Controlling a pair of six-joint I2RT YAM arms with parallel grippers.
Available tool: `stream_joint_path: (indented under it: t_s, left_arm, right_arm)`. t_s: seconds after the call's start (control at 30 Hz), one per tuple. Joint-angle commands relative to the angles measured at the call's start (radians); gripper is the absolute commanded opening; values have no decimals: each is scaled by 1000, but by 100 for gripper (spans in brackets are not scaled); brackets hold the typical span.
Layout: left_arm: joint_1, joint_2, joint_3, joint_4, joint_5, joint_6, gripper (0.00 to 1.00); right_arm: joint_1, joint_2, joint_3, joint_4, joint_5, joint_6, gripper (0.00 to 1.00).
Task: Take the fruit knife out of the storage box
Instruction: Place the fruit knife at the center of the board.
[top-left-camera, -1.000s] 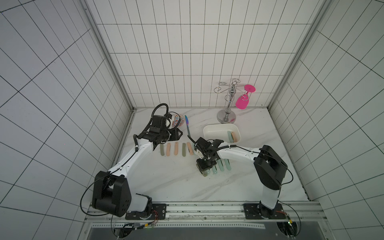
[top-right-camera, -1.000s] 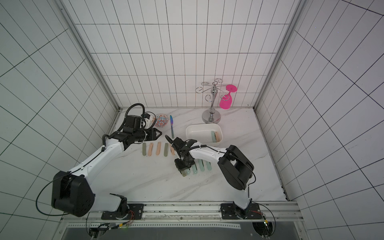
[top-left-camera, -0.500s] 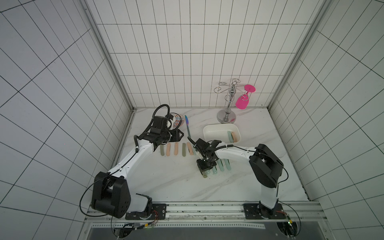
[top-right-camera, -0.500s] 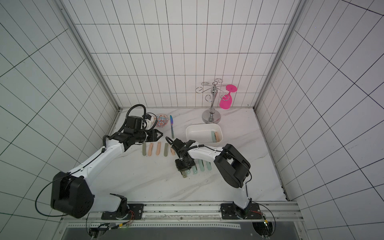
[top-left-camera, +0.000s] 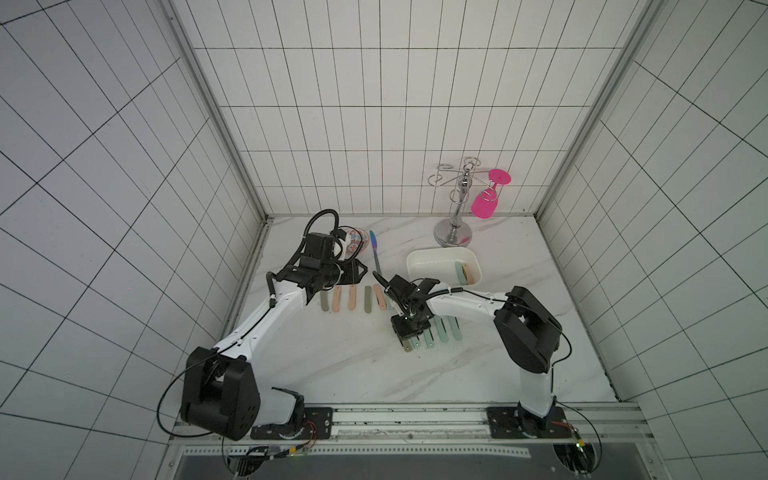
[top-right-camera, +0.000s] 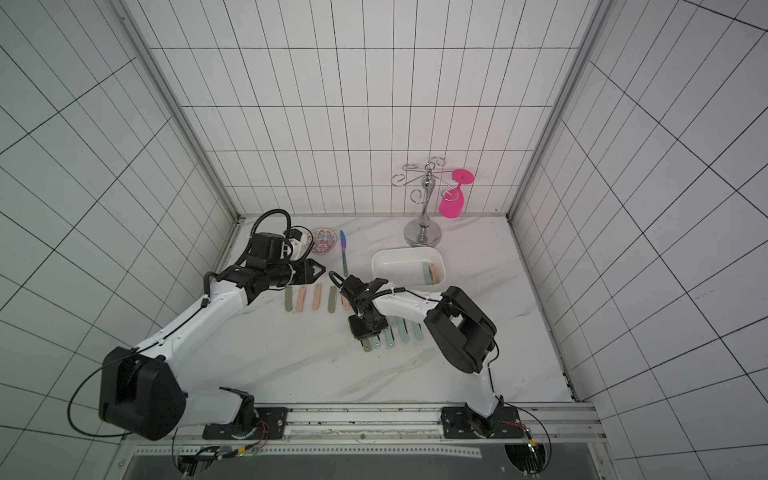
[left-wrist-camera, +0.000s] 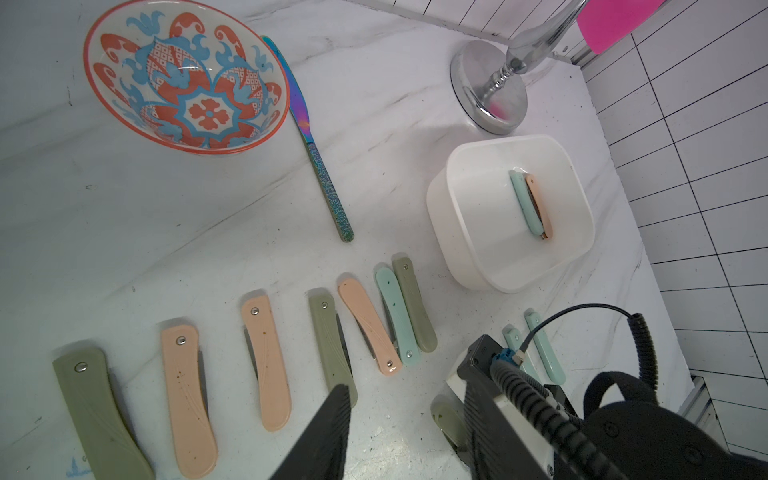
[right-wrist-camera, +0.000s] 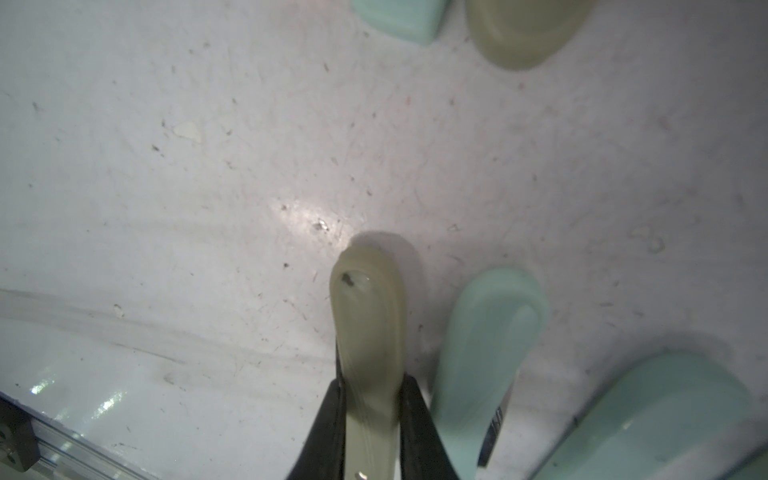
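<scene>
The olive knife (right-wrist-camera: 368, 316) is clamped between the jaws of the right gripper (right-wrist-camera: 370, 386). The jaws are closed narrowly on its sides, and its rounded end sticks out past the fingertips. In both top views the right gripper (top-left-camera: 406, 343) is seen low over the table (top-left-camera: 332, 365), well apart from the box (top-left-camera: 415, 259). The olive knife (top-right-camera: 368, 347) is pointed toward the front rail. Whether it is touching the marble cannot be told. Just beside it, four mint knives (top-left-camera: 442, 332) are laid side by side, the nearest one (right-wrist-camera: 486, 340) almost against the gripper.

The box (left-wrist-camera: 449, 232) is seen from the left wrist with two folded knives inside, a mint one (left-wrist-camera: 525, 203) and a peach one (left-wrist-camera: 540, 208), side by side near one short wall.

The left gripper (top-left-camera: 360, 270) is held above the far end of a row (left-wrist-camera: 266, 365) of olive, peach and mint knives. Its jaws are parted and nothing is held between them. Both fingers are caught by its own camera.

At the back, a patterned bowl (left-wrist-camera: 187, 79) is seen with a rainbow table knife (left-wrist-camera: 316, 153) just beside it. A chrome stand (top-left-camera: 455, 232) is set behind the box, and a pink glass (top-left-camera: 484, 205) is hung on it.
</scene>
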Motion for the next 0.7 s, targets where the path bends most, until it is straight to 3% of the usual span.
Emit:
stream_joint_path:
  t_s: [0.0, 0.37, 0.67]
  left_arm:
    - [-5, -22, -13, 14, 3, 11, 48]
    - [-7, -12, -10, 15, 3, 14, 48]
    - [-7, -8, -10, 16, 3, 15, 48]
  right_arm:
    - [4, 14, 32, -18, 19, 7, 9]
    - [6, 2, 36, -9, 13, -8, 33]
    - [6, -20, 56, -9, 25, -30, 38]
